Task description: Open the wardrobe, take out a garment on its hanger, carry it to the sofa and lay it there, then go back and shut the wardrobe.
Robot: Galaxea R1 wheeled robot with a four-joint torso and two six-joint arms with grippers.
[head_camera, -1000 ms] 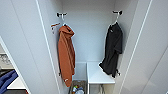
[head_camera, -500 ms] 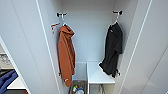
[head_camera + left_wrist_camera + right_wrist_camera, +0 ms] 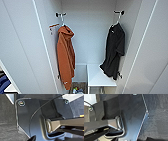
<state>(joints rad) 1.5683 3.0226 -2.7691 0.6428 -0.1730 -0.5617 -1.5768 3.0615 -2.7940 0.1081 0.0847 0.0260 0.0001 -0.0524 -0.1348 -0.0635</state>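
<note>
The wardrobe (image 3: 87, 37) stands open in front of me in the head view, its white doors swung out to the left (image 3: 20, 50) and right (image 3: 152, 50). The black garment (image 3: 115, 52) hangs limp at the right inside, on its thin white hanger (image 3: 117, 21), whose hook sits over a dark peg near the top. Its lower hem droops onto a white shelf (image 3: 98, 77). Both wrist views look past the robot's own dark plate at dark carpet (image 3: 7, 125), (image 3: 157, 119).
A rust-orange hooded garment (image 3: 65, 57) hangs at the left inside the wardrobe on its own hanger. Small items lie on the wardrobe floor (image 3: 77, 90) beside the shelf. Something blue (image 3: 3, 83) shows past the left door's lower edge.
</note>
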